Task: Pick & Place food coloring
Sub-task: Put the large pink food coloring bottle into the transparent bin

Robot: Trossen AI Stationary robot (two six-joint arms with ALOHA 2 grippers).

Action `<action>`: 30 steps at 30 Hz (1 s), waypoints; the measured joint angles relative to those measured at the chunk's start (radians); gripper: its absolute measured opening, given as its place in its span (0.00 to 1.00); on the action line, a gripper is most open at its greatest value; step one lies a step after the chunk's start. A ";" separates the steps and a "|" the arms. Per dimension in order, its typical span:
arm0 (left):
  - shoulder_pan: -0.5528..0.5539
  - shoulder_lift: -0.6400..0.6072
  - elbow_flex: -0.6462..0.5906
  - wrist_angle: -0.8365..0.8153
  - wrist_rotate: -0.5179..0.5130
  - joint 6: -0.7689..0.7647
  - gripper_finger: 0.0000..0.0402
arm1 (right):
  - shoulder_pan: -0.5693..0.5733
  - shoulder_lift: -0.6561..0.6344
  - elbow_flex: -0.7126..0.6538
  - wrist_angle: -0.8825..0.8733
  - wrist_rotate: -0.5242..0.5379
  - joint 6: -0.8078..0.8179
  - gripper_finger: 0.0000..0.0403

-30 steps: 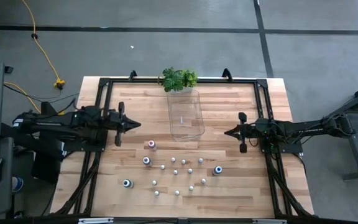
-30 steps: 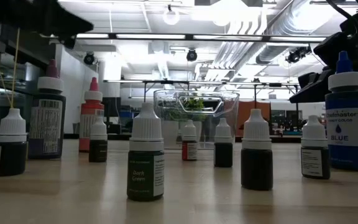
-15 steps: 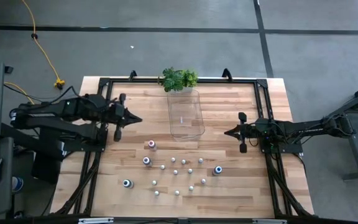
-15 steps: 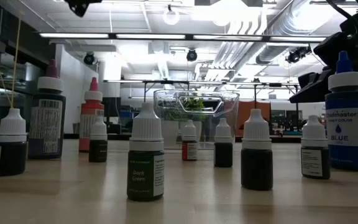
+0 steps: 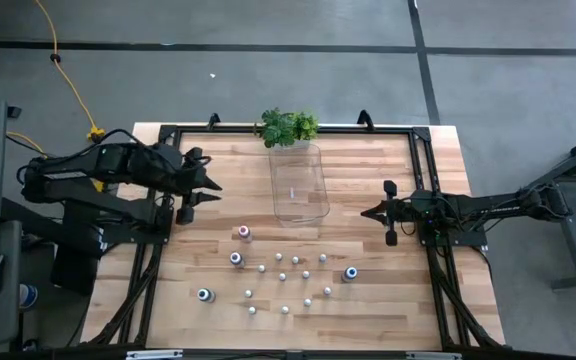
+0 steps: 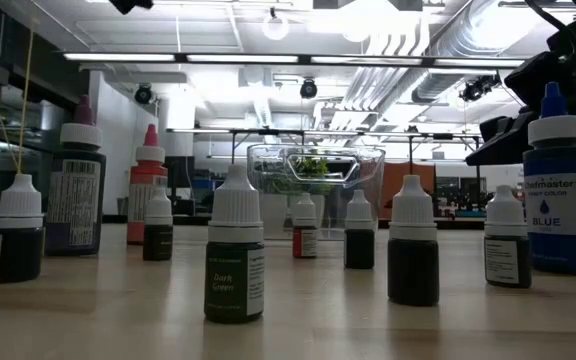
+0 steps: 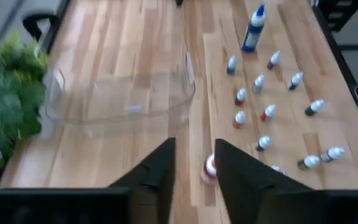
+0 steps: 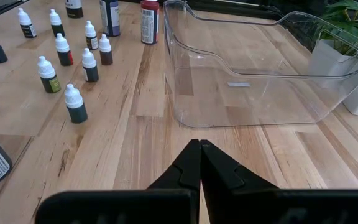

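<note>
The food coloring bottles [image 5: 278,275] stand upright on the wooden table toward its near side. Three bigger ones have blue or purple tops [image 5: 236,258], and a pink-topped one [image 5: 244,232] stands nearest the tray. My left gripper [image 5: 211,190] hangs open above the table's left part and tilts down. In the left wrist view the pink-topped bottle [image 7: 210,167] shows far below the gap between its fingers [image 7: 194,171]. My right gripper [image 5: 366,211] waits shut at the right [image 8: 199,149], low and pointing at the clear tray [image 8: 247,74].
A clear plastic tray [image 5: 300,185] lies at the table's middle toward the far side, with a green leafy plant [image 5: 288,127] at its far end. A black frame [image 5: 168,135] runs along the table's edges. Bare wood lies between the tray and the bottles.
My left gripper has risen well above the table and tipped to point downward. It has drawn back a little toward the left edge, and its fingers have parted. In the low view its dark shape has left the upper left. The bottles and my right arm have kept still.
</note>
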 joint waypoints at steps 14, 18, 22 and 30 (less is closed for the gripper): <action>-0.104 0.113 0.004 -0.118 -0.005 -0.035 0.64 | 0.000 0.000 0.000 0.000 0.000 0.000 0.00; -0.137 0.178 0.004 -0.119 -0.030 -0.035 0.65 | 0.000 0.000 0.000 0.000 0.000 0.000 0.00; -0.158 0.241 -0.016 -0.105 -0.030 -0.001 0.65 | 0.000 0.000 0.000 0.000 0.000 0.000 0.00; -0.165 0.311 -0.091 0.004 -0.030 0.050 0.65 | 0.000 0.000 0.000 0.000 0.000 0.000 0.00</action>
